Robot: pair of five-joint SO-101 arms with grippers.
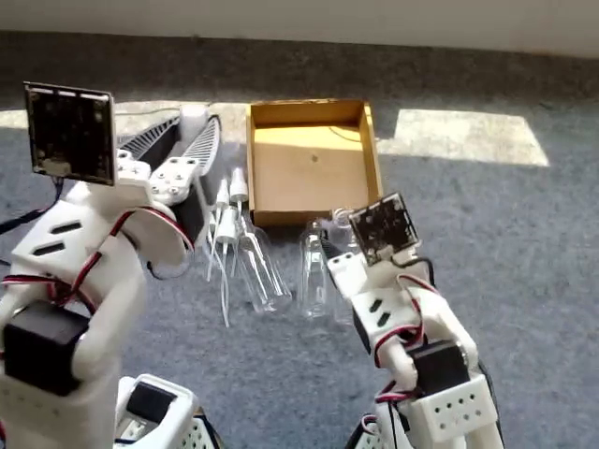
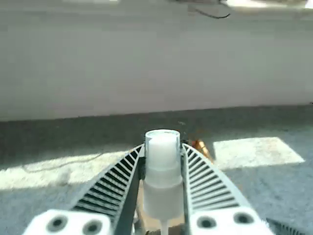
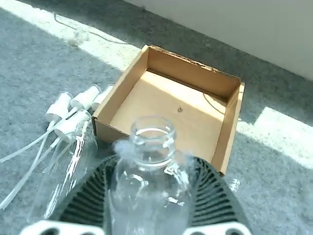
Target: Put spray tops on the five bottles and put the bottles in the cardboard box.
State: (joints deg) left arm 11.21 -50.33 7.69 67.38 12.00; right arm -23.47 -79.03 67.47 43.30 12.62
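Note:
My left gripper is shut on a white spray top, held upright off the carpet; in the high view it sits left of the cardboard box. My right gripper is shut on a clear bottle with an open neck, held upright just in front of the empty cardboard box. Several white spray tops with long tubes and clear bottles lie on the carpet between the arms. One bottle lies beside the spray tops.
Grey carpet covers the floor, with sunlit patches behind and right of the box. A light wall rises at the back. Open carpet lies to the right of the box.

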